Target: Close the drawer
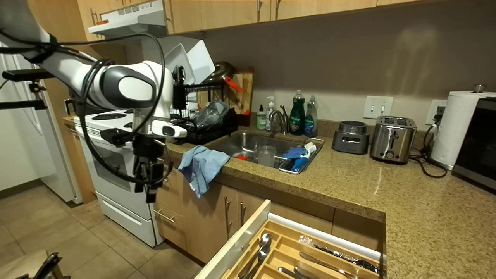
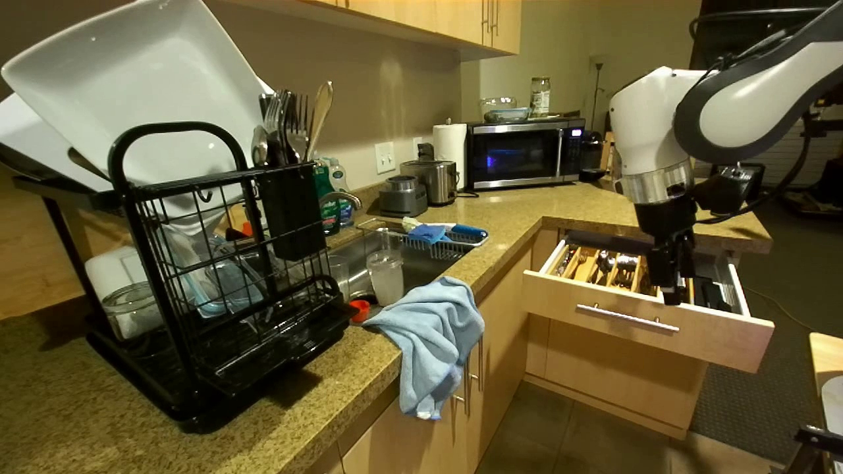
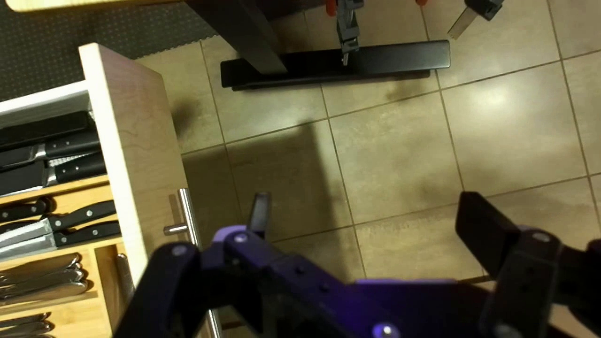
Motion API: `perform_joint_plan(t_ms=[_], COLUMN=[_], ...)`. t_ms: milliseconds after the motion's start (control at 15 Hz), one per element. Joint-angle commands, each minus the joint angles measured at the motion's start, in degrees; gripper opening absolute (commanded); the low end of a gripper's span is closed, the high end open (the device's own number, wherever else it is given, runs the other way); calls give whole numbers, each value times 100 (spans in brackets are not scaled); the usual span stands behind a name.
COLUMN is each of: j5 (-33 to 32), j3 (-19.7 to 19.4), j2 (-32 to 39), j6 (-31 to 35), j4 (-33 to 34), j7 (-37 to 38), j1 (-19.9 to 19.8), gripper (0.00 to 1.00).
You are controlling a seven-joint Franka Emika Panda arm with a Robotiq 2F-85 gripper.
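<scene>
A pale wood drawer stands pulled out from the counter in both exterior views (image 1: 250, 232) (image 2: 714, 339). The wrist view shows its front panel (image 3: 136, 141) at the left. It holds cutlery and black-handled knives in wooden compartments. Its silver bar handle (image 2: 625, 318) is on the outer face and also shows in the wrist view (image 3: 189, 216), partly covered by the gripper. My black gripper (image 3: 368, 211) is open and empty. It points down over the floor, outside the drawer front and apart from it. It also shows in both exterior views (image 1: 149, 193) (image 2: 672, 293).
A granite counter (image 1: 438, 232) lies above the drawer. A blue cloth (image 2: 431, 336) hangs over the sink's front edge. A black dish rack (image 2: 164, 276) stands by the sink. A black table foot (image 3: 338, 63) rests on the tiled floor, below a wooden tabletop edge (image 3: 84, 3).
</scene>
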Motion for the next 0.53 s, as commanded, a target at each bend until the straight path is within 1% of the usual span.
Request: perform_joint_plan(t_ms=[0,200,467], j5=[-513,-1165,-2148], j3=[31,-32,-242], j2=[776,1377,2242], j6=[396,613,636], j4=[461,833,1384], j7=[636,1184,1948], j1=[3,54,251], gripper=[100,100,100])
